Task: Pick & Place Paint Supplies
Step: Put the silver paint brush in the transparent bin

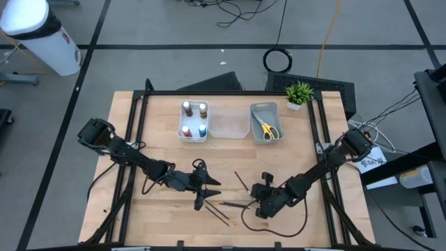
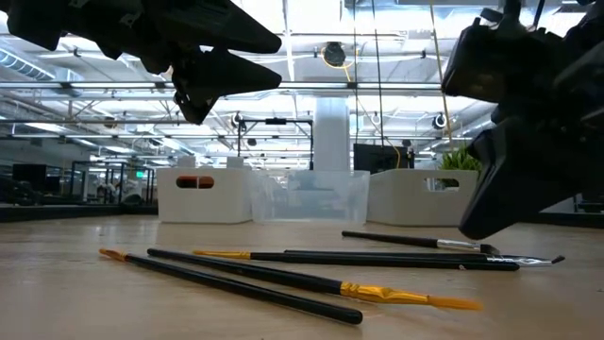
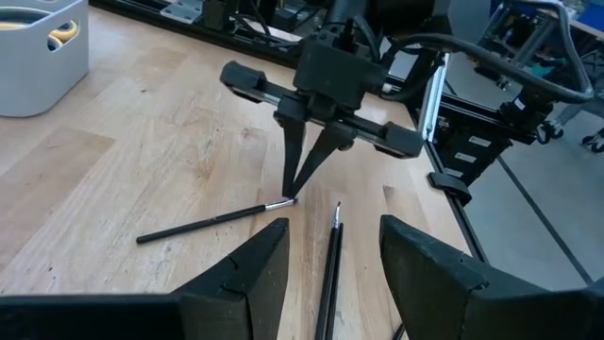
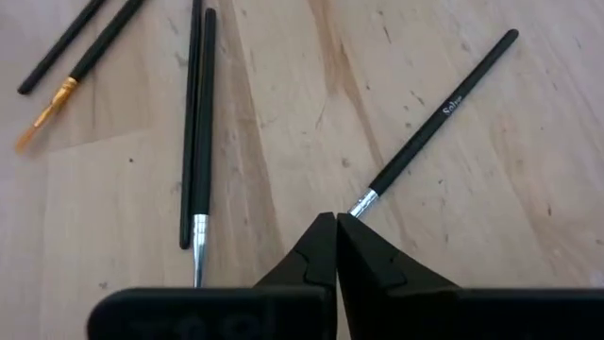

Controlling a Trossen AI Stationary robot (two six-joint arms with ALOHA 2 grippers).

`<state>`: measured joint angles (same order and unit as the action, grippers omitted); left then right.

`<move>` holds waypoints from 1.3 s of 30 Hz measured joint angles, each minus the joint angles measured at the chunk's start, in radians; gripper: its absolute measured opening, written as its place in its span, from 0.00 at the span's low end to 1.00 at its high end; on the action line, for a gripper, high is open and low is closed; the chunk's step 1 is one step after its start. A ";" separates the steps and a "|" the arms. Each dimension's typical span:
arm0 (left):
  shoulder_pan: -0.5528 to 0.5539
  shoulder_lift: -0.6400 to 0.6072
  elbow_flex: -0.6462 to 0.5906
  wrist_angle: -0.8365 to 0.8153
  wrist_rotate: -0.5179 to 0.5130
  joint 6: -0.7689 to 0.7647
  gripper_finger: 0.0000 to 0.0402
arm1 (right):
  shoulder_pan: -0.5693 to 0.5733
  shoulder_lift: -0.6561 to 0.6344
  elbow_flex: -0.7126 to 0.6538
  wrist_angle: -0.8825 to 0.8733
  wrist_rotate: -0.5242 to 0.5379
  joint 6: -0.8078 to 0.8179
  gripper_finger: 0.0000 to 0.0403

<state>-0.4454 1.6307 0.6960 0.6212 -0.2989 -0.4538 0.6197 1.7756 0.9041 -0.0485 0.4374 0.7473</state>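
My right gripper [image 4: 336,247] is down at the near right of the table, fingertips pressed together with no gap, their point touching the silver ferrule end of a lone brush [image 4: 436,118]. It seems I've pinched its bristle tip, though that tip is hidden. From there the handle runs away diagonally toward the far left (away from my wrist). My left gripper [image 3: 332,274] hovers near, partly open over the paired brushes [image 3: 330,269]; the grey tray [image 1: 265,123] lies far beyond.
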 joint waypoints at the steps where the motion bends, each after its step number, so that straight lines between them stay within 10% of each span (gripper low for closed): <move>1: 0.000 0.000 0.000 0.000 0.000 0.000 0.44 | -0.002 0.007 0.000 0.006 -0.012 0.000 0.00; 39: 0.025 0.144 0.000 -0.073 -0.106 -0.040 0.44 | -0.017 0.043 0.001 0.014 -0.072 -0.063 0.00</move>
<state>-0.4207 1.7742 0.6956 0.5478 -0.4045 -0.4942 0.6029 1.8191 0.9054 -0.0341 0.3652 0.6842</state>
